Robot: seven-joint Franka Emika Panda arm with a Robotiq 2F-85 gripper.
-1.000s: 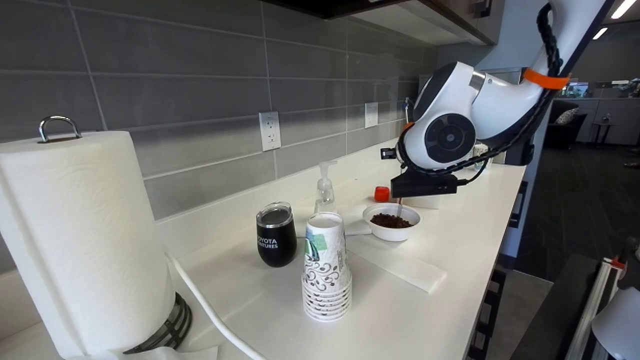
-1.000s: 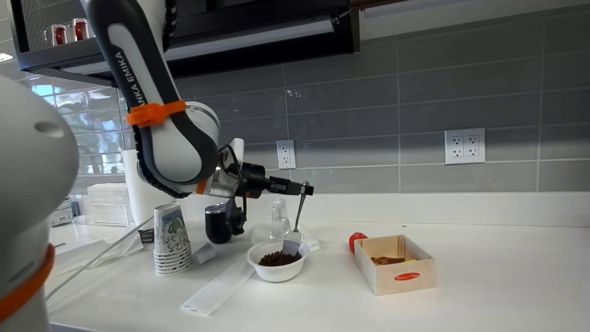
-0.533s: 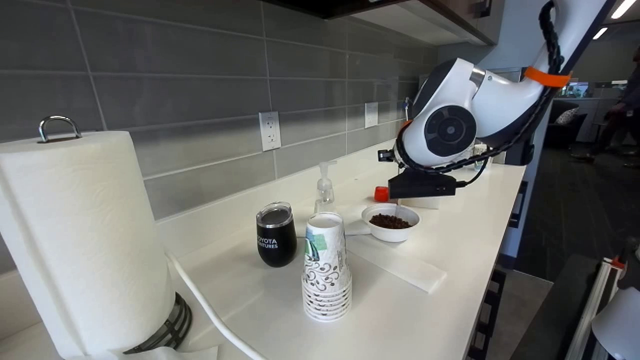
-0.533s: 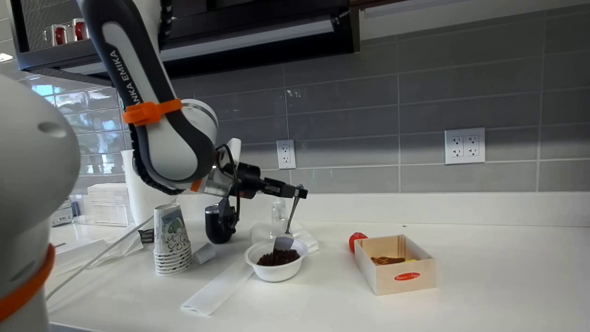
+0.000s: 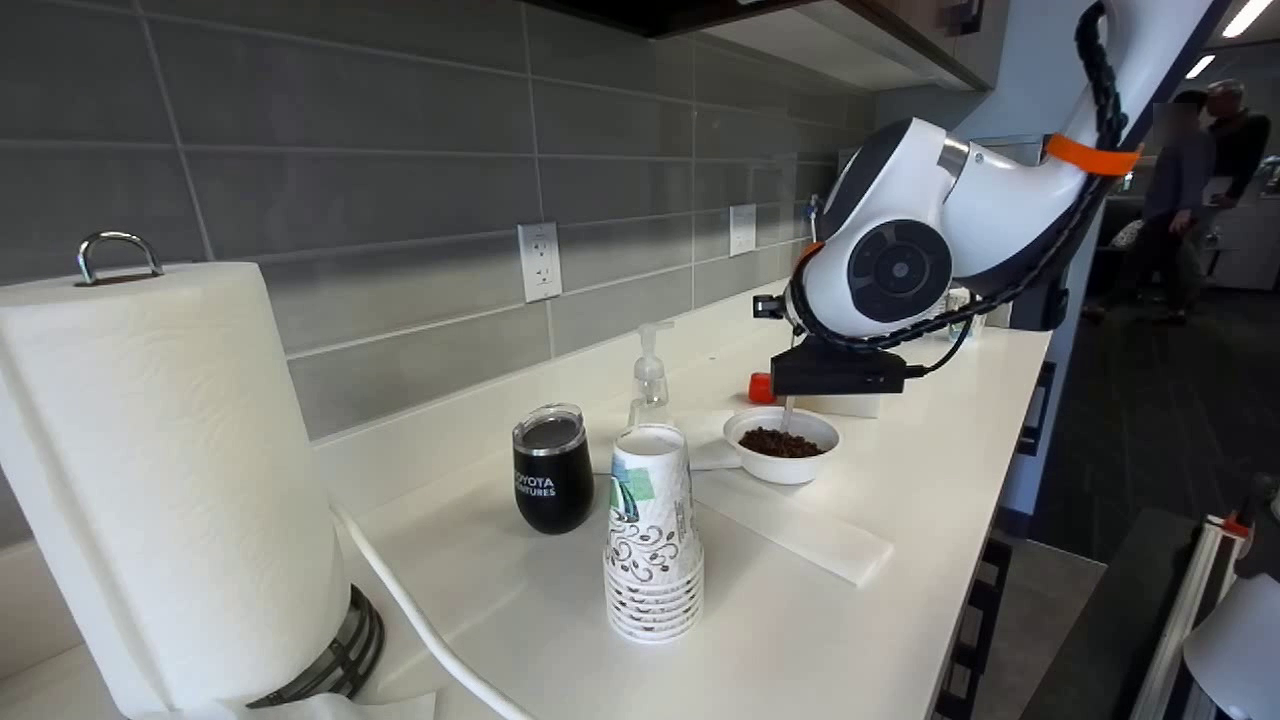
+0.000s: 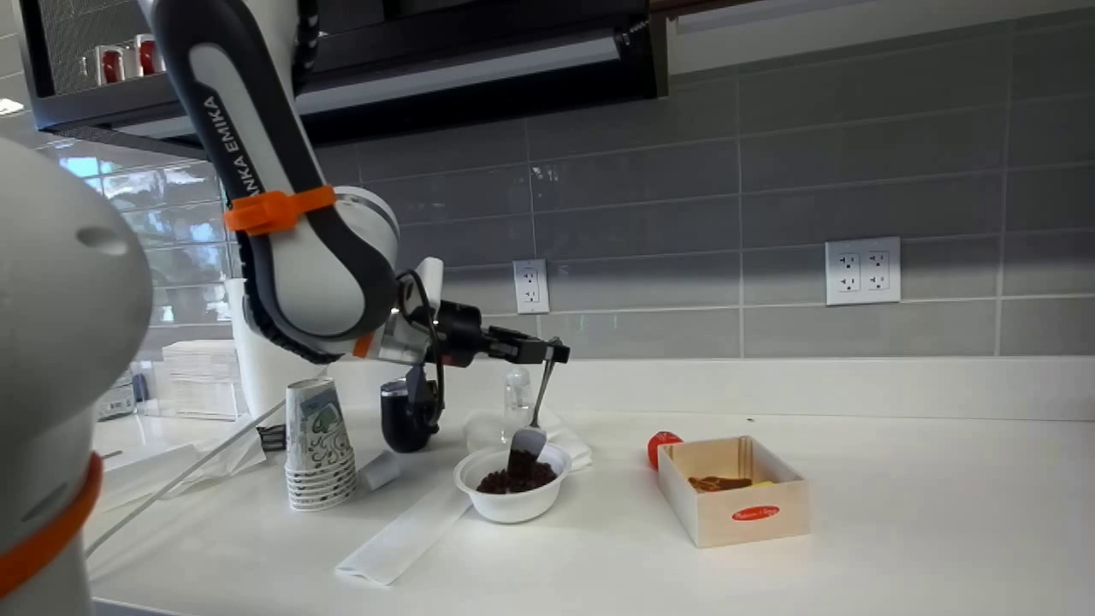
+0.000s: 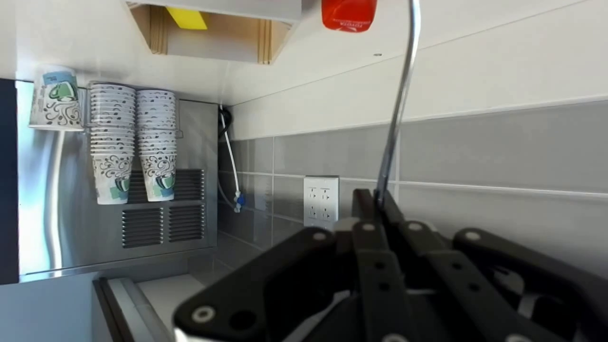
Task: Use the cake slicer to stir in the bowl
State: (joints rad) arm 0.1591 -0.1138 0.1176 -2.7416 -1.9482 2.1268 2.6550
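Jaws pinch the cake slicer (image 6: 529, 439), tilted to one o'clock in an exterior view; circle slowly, low in the bowl (image 6: 513, 509).

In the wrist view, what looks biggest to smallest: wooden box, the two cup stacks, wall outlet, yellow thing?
Wooden box, though partly cut off
Left stack and right stack: too alike to rank
Wall outlet
Yellow thing

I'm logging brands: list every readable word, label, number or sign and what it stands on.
"NKA EMIKA": robot arm; start hidden at the orange strap.
"OYOTA" above "NTURES": black tumbler; starts hidden.
"TOYOTA", upside down: red object, wrist view.
Red oval label on the wooden box: blurred, unreadable.
Side print on the paper cups: too small.
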